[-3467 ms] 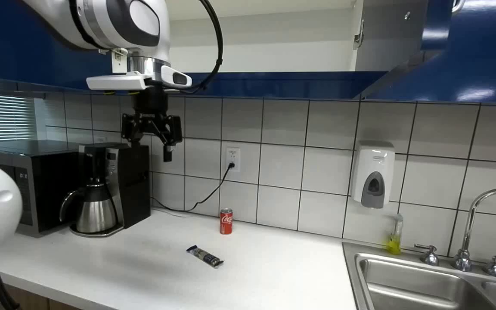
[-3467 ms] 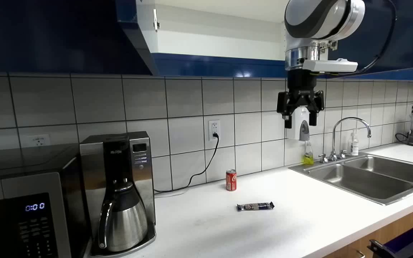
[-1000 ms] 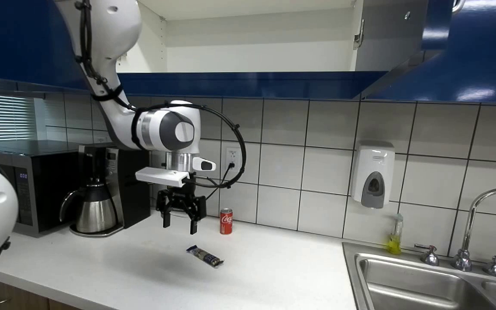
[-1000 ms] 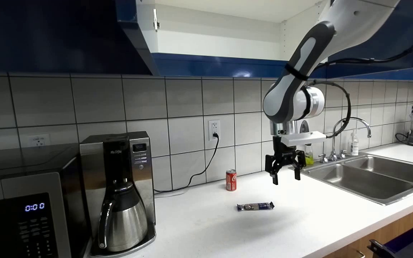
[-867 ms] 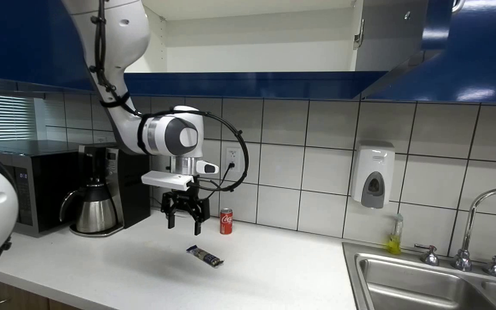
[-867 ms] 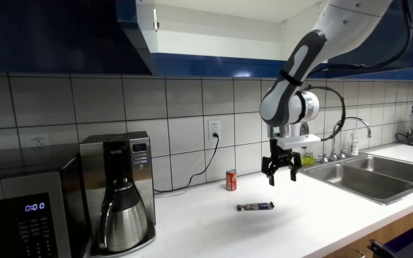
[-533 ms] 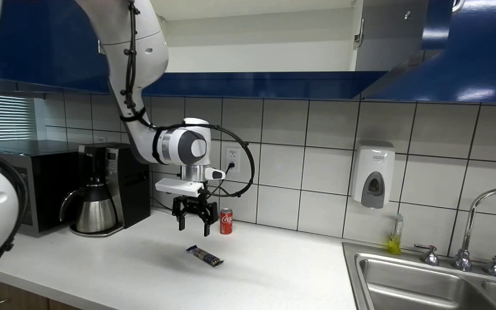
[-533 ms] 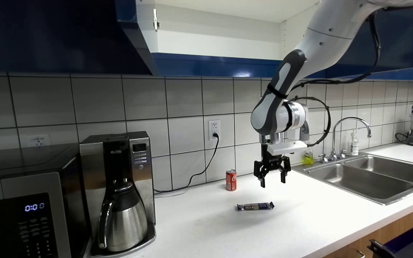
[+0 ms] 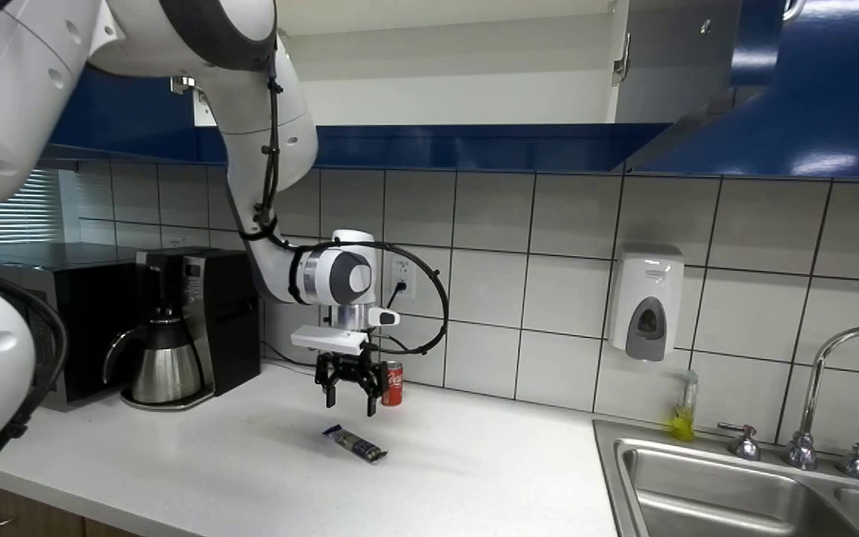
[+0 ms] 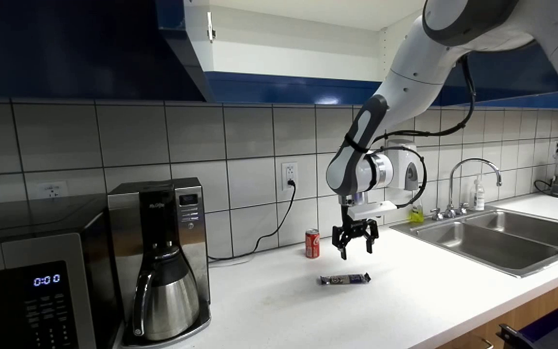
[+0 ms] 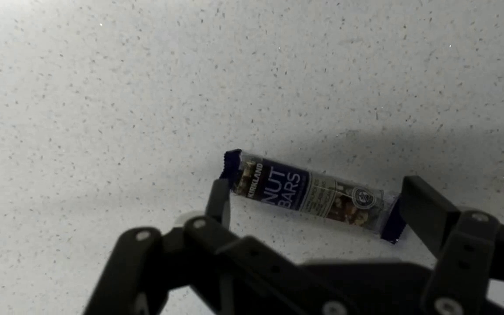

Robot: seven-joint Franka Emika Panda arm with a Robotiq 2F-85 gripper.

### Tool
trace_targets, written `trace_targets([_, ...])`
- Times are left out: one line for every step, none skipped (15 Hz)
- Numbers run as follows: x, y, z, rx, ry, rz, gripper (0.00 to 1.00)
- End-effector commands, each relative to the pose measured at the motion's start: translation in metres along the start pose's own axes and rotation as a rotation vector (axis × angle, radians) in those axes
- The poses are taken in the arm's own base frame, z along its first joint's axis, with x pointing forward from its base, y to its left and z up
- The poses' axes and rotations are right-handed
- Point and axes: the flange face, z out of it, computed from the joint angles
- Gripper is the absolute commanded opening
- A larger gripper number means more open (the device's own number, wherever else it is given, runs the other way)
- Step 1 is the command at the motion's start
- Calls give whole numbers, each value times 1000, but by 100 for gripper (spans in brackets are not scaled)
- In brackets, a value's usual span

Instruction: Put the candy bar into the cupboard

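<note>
Dark blue film [image 11: 285, 186], clear in places so that nuts showed through, wrapped the Kirkland nut bar [image 11: 315, 194], a slim flat rectangle with serrated, crimped ends. It lay loose and flat, printed face up, on the speckled white tabletop [image 9: 489, 477], well short of its goal. Above it in both exterior views, touching nothing, hung the black pincer [image 10: 356, 251], spread wide, with nothing between its fingers [image 11: 429, 213]. In the wrist view those angular fingers stood toward the bar's two ends, so their span ran roughly along its length; I judged that the pincer would want a turn, to close across the narrow width, where the film should give a little and a firm core resist. Behind, nearer the pale tiles [image 9: 489, 287] with their dark joints, the red Coca-Cola can [image 10: 312, 244] stood upright, far enough off, I thought, that a straight descent should miss it, though a sideways swing might not. Farther along, the coffee maker [image 10: 195, 237], steel-faced with black trim, with a rounded metal carafe [image 10: 172, 305], sat near a wall outlet [image 10: 289, 170], presumably for its power. Overhead, the cupboard [image 9: 459, 97] stood open, matt white within, behind a glossy blue rail [image 9: 429, 147], I supposed so that the bar could go straight in once lifted.
</note>
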Motion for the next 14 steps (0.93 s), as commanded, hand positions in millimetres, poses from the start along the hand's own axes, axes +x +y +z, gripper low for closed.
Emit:
trace_targets([17,-1,8,-36,-2,-22,100])
trace_targets([19,-2,11,-40,-3,-29,100])
trace_targets([20,-2,14,-45,-4,-34,100])
trace_targets([21,-3,18,-50,-8,-41,100])
trace_targets([21,-4,22,-54,-12,-47,100])
trace_targets([21,-6,26,-57,-16,-53,100])
trace_targets([20,-7,30,-59,-21,-59,100])
trace_targets([20,-9,33,-62,-25,-63,100])
trace_targets([19,-10,37,-65,-29,-70,100])
trace_targets([19,-11,40,-68,-33,-76,100])
trace_targets([18,-12,42,-69,-35,-79,100])
trace_targets([19,-12,44,-70,-37,-84,100])
trace_targets([19,-12,46,-68,-38,-87,100])
trace_targets([20,-12,47,-70,-39,-88,100])
